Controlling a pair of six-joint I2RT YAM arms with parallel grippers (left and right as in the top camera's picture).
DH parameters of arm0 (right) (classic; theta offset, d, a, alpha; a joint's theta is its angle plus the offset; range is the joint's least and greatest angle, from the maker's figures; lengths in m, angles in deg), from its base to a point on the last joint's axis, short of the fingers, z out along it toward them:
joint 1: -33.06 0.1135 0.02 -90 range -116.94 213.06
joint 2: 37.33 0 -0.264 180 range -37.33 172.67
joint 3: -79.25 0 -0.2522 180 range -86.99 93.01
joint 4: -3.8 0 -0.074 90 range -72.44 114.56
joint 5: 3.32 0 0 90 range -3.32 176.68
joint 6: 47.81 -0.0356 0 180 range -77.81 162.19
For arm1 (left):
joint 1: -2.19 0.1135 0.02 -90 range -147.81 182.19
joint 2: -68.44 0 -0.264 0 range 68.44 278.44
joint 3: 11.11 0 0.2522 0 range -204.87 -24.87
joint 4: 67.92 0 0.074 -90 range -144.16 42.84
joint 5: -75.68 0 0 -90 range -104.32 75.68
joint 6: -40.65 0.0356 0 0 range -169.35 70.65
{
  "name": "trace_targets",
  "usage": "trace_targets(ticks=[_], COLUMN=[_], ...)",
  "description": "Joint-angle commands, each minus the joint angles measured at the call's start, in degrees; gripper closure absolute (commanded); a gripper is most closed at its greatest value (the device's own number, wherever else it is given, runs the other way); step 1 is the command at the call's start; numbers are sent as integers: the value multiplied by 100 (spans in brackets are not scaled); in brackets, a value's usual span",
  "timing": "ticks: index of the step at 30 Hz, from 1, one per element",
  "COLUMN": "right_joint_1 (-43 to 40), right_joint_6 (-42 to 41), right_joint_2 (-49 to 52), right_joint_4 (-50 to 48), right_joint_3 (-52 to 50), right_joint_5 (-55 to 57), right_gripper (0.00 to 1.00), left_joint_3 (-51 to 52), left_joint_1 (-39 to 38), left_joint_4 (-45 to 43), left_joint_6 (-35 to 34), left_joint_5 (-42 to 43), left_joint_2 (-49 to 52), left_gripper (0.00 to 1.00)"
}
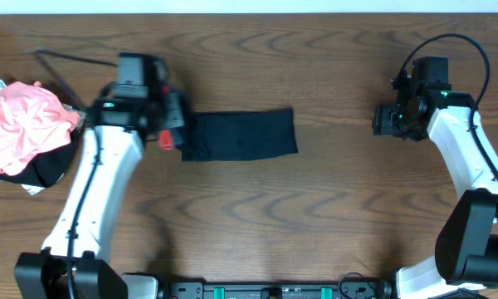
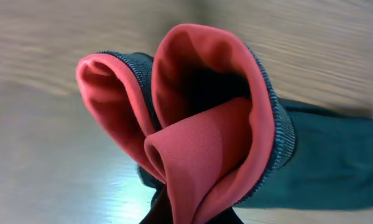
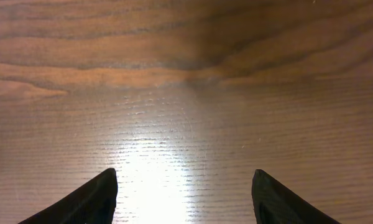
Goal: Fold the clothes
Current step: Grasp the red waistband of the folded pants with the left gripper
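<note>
One-handed, clamped left hand (image 1: 177,131) on leggings (image 1: 245,134) at waistband (image 2: 199,155), right hand (image 3: 183,180) apart; risked lopsided pull dragging fold open.

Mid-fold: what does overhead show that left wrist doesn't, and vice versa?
Overhead only: the leggings as a black folded strip, the left gripper at its left end, the right gripper apart over bare table, a pink clothes pile at the left edge. Left wrist only: the waistband's grey edge, bunched close up. Both: the leggings, their coral-red waistband lining and wooden table.
</note>
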Motion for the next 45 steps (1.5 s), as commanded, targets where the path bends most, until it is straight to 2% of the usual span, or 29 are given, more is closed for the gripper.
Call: trace_targets(ticks=[1, 4, 10, 18, 26, 31, 33, 34, 37, 38, 45], right_joint_1=[2, 28, 125, 295, 343, 398, 420, 433, 463, 479, 481], right_joint_6=[-83, -81, -81, -79, -81, -81, -81, -81, -81, -81, -79], right_joint_2=[-52, -52, -52, -52, -52, -50, -50, -50, -50, -50, -50], right_joint_4=[55, 63, 120, 144, 144, 142, 140, 140, 142, 142, 201], right_joint_3=[122, 122, 122, 122, 122, 120, 120, 120, 120, 120, 120], right_joint_5=[-61, -142, -188, -225, -227, -315, -328, -328, -328, -328, -326], right_gripper=[34, 34, 34, 33, 33, 33, 33, 33, 33, 33, 33], left_joint_3=[-118, -118, -118, -118, -407, -542, -542, -542, -540, -540, -540], left_joint_1=[-710, -1309, -2188, -2774, -3171, -3467, -3589, -3650, -3829, -3884, -4033], left_joint_4=[-164, -466, -1036, -1401, -1908, -2378, -2553, -2640, -2905, -2975, -2870], left_joint_6=[-409, -557, -769, -789, -791, -1093, -1095, -1095, -1088, -1088, -1086], left_joint_5=[-376, -693, -728, -726, -520, -485, -485, -485, -490, -487, -485], left_joint_2=[-28, 76, 684, 1681, 1683, 1683, 1692, 1705, 1816, 1897, 2232], left_gripper=[94, 94, 94, 94, 94, 94, 93, 88, 82, 75, 75])
